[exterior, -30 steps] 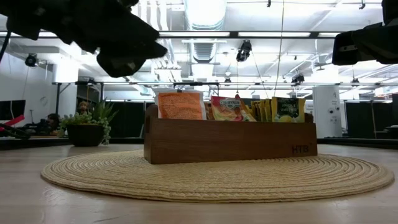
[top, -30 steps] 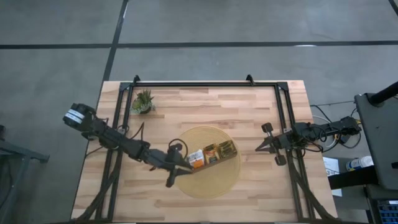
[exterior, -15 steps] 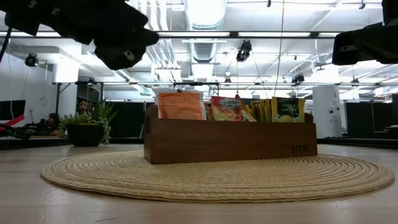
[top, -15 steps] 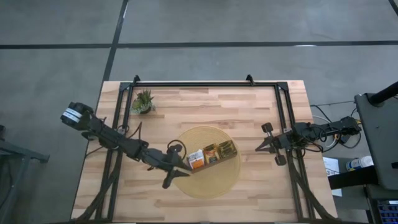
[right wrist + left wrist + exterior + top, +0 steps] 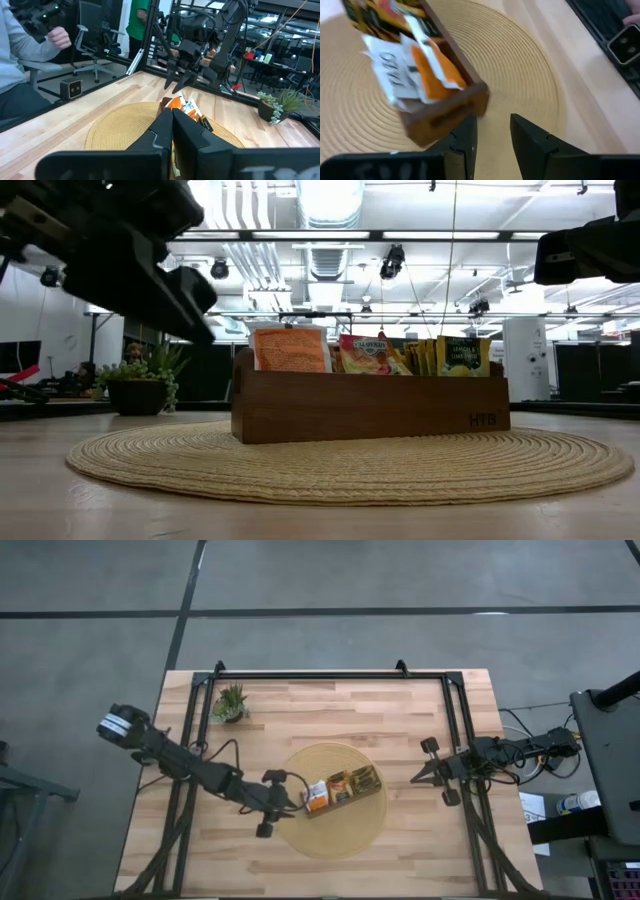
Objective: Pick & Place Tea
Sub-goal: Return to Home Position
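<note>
Hovering empty and narrowly parted beside the wooden organizer (image 5: 370,410) of tea sachets (image 5: 290,350), the left gripper (image 5: 491,120) likely just needs retreating home; the right gripper (image 5: 172,114) waits closed.

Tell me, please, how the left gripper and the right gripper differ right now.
The left gripper has its fingers apart; the right gripper has its fingers closed together. The left gripper is at the woven mat's edge, beside the wooden tray's end that holds the white-and-orange sachets; the right gripper is off the mat, near the table's right side. Both are dark and hold nothing.
</note>
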Motion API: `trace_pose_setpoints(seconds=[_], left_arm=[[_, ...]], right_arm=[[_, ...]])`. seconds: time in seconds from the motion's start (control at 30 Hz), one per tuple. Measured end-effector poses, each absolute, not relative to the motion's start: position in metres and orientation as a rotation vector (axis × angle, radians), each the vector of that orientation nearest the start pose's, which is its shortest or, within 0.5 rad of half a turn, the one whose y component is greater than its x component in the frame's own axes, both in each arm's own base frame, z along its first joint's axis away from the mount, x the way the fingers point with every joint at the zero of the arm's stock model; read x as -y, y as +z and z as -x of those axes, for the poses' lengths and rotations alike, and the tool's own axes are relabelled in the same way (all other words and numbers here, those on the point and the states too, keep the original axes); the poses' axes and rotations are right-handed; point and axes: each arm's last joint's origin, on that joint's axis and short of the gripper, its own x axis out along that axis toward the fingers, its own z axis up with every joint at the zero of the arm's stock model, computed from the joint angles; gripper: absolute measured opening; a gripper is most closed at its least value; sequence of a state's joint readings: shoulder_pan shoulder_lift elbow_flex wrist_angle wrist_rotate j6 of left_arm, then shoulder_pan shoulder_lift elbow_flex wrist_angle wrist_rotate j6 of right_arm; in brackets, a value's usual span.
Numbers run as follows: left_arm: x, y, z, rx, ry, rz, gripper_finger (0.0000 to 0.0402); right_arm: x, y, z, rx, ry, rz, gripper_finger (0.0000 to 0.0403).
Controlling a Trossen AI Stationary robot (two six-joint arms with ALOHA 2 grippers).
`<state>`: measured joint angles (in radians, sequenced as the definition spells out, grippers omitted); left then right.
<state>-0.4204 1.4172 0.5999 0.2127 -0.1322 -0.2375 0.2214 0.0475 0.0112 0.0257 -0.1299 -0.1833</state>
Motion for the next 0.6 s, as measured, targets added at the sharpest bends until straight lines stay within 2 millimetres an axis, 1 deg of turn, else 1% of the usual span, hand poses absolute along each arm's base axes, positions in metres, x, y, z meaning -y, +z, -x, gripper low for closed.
trace_pose_setpoints(seconds=[0.2, 0.3, 0.47, 0.6], left_arm=[[0.097, 0.184, -0.249, -0.552, -0.150, 0.012, 0.0110], [0.091, 0.193, -0.248, -0.502, -0.045, -0.003, 0.0110], [0.081, 0.207, -0.243, -0.414, 0.194, -0.050, 0.0110], [0.077, 0.211, -0.240, -0.388, 0.287, -0.047, 0.0110]], right_arm=[[-0.026, 0.166, -0.097, 0.021, 0.351, 0.182, 0.0009], [-0.026, 0.166, -0.097, 0.021, 0.351, 0.182, 0.0009], [-0.026, 0.166, -0.097, 0.021, 0.352, 0.182, 0.0009], [-0.026, 0.166, -0.097, 0.021, 0.352, 0.182, 0.0009]])
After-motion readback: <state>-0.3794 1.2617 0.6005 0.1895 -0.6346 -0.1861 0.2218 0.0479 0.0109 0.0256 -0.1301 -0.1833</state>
